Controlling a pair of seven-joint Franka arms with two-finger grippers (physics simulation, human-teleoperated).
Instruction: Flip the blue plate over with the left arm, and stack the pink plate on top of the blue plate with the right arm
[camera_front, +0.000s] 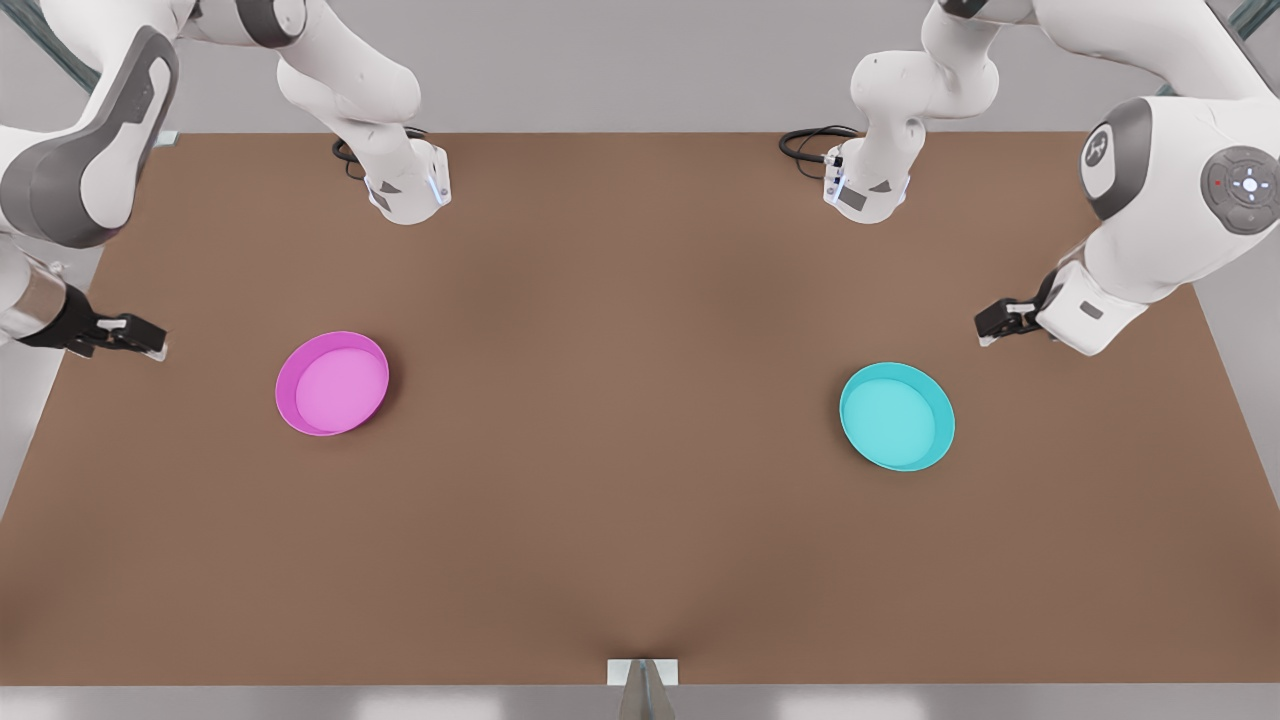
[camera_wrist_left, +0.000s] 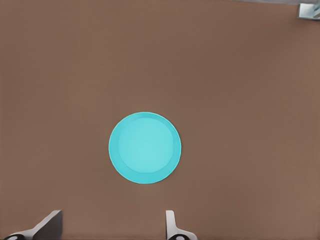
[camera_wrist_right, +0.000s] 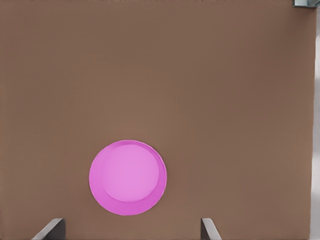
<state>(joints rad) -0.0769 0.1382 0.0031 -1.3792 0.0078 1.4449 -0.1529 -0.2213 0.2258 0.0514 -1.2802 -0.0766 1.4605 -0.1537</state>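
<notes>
**Inspector:** Blue plate (camera_front: 897, 416) sits rim-up on the front view's right; pink plate (camera_front: 332, 383) well apart, on its left.

**Assistant:** Handling?

**Inspector:** Likely light, stiff, slick — take the raised rim. Left gripper (camera_front: 1003, 322) near the blue, right gripper (camera_front: 128, 335) beside the pink; both spread, empty. Table (camera_front: 640, 520) offers no obstruction.

Two white jointed arms, grey joint caps, left arm (camera_front: 1150, 190) with round button pad, right arm (camera_front: 90, 150), black grippers with pale fingertips, black cables coiled at both bases
</notes>
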